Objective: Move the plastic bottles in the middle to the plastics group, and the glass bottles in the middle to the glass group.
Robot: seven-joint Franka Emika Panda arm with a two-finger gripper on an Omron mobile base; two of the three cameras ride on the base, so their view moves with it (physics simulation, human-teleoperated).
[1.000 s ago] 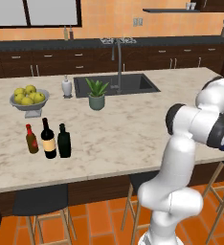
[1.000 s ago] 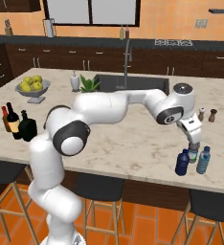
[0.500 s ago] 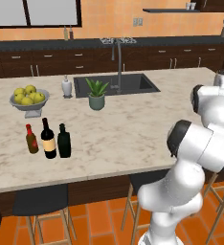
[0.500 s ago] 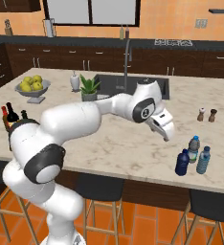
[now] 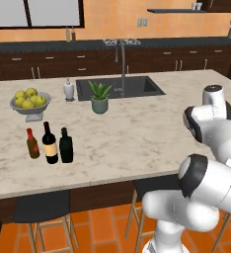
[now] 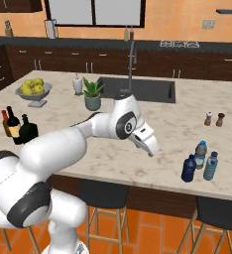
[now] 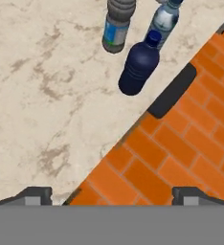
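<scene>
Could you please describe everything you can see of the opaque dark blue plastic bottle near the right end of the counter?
The opaque dark blue plastic bottle is small, with a rounded shoulder, faintly ribbed body and matching dark blue cap. It stands upright on the beige marble counter near its front edge, above a dark stool seat. It is frontmost in a tight cluster with a clear pale-blue water bottle and a grey, blue-labelled bottle; actual contact cannot be judged. The gripper hangs apart from it.

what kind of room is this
A rendered home kitchen, by the look of it: a marble island counter with a sink and tall faucet, dark cabinets behind, and a bowl of fruit.
</scene>
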